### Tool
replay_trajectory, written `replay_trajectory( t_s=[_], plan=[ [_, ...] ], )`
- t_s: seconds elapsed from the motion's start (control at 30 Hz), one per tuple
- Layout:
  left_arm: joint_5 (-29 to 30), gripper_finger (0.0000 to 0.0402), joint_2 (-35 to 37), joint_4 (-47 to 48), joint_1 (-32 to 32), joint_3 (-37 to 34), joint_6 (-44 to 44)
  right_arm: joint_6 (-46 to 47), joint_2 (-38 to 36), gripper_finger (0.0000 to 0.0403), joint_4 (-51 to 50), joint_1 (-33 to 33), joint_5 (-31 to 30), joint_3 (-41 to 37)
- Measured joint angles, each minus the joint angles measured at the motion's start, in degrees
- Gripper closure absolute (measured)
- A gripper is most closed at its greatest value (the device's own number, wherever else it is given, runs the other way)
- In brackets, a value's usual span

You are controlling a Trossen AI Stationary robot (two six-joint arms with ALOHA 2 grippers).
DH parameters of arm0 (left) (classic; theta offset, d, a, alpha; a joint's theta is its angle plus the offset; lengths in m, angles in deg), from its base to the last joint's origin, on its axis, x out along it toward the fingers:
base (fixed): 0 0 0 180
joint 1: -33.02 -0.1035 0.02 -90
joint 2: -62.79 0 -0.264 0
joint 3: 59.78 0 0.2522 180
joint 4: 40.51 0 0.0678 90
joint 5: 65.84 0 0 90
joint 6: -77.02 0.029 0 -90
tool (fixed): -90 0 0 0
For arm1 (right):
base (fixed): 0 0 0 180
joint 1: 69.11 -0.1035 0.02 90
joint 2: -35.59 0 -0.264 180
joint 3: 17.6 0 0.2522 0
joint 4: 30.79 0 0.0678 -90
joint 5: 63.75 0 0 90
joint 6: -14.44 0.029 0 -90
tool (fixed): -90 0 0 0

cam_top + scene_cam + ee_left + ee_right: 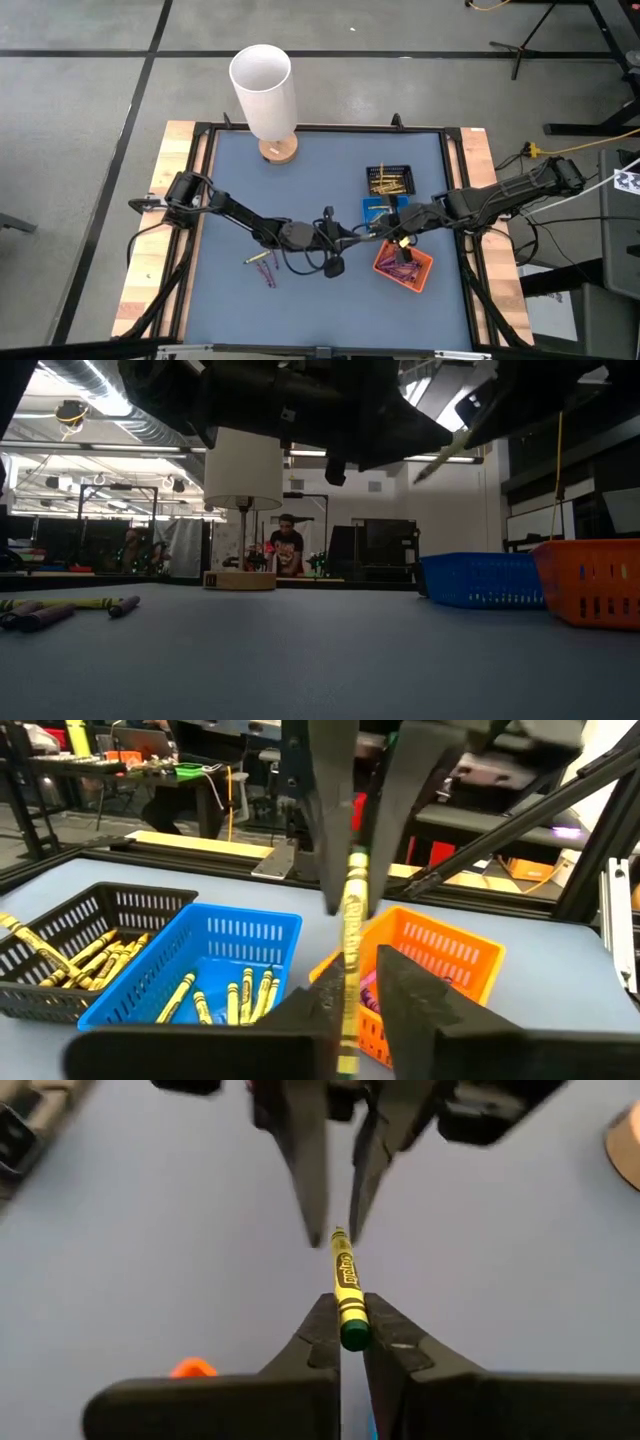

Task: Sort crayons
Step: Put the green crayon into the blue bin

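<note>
The yellow crayon (346, 1295) lies between both grippers; right gripper (350, 1325) clamps its end, left gripper (362, 988) fingers slightly apart at its other end.

One yellow crayon (346, 1292) hangs in the air beside the orange tray (404, 265), end to end between my two pairs of jaws. Purple crayons (405, 271) lie inside that tray.

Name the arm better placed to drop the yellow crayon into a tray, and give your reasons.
Right. The right gripper is shut on the yellow crayon, while the left gripper appears to be loosening at its other end. The blue tray lies beside the right arm.
</note>
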Motion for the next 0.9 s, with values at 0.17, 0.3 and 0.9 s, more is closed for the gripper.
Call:
replay_trajectory(
  t_s=[0.17,0.3,0.9],
  plan=[
    [-0.19,0.0314,-0.01,0.02,0.03,0.00,0.00,0.20,0.00,0.0382,-4.68,0.00,-3.26,0.00],
    [-0.26,0.0292,-0.01,0.32,0.03,0.00,0.00,1.91,0.00,0.0376,-9.75,0.00,-6.49,0.00],
    [-0.37,0.0274,-0.01,0.42,0.05,-0.02,0.02,3.71,0.00,0.0361,-22.03,0.00,-9.58,0.00]
  ],
)
